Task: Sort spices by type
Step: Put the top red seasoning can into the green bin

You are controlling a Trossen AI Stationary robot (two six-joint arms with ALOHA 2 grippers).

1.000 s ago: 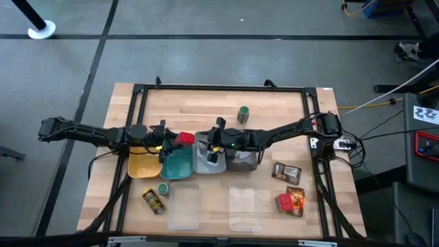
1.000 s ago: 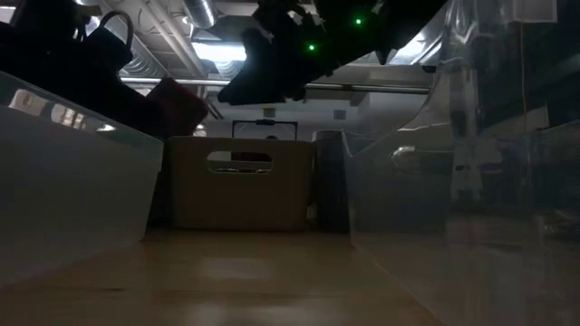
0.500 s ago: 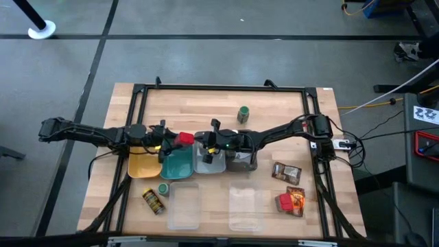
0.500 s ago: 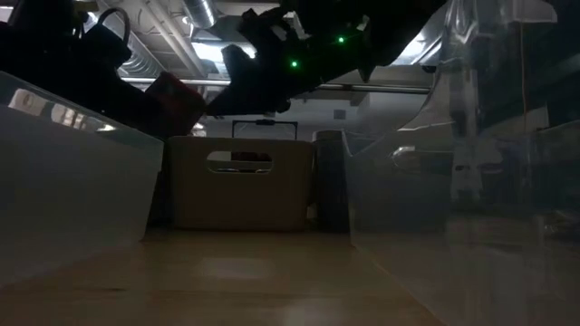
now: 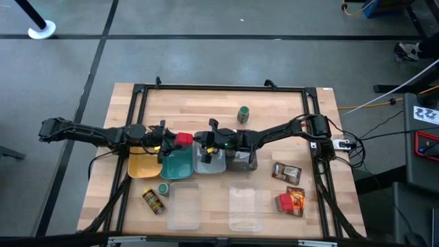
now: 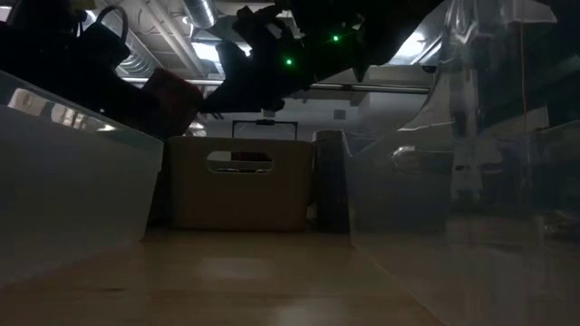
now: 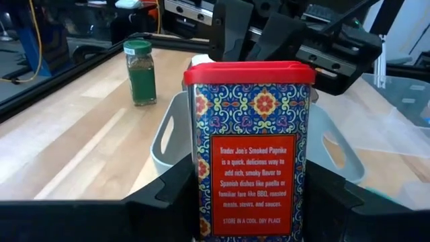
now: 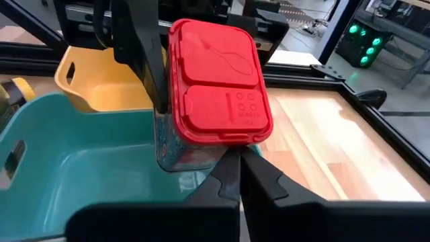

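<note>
Jaws: left gripper [image 7: 248, 202] clamped on red box [image 7: 250, 144] above teal tray [image 8: 74, 175]; right gripper [image 8: 240, 176] closed, empty, over grey tray [image 7: 168, 138].

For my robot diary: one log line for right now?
left gripper: holds red box over teal tray | right gripper: shut, empty, over grey tray

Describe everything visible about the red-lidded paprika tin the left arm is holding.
The paprika tin is a rectangular box with a red flip-top lid and a blue, red and yellow floral pattern; a red panel reads Trader Joe's Smoked Paprika. It stands upright, clamped between the dark fingers of the left end effector, held in the air over the teal tray. The high view places it by the edge between the teal and grey trays. The right end effector, closed and empty, points at it from just beside without touching.
</note>
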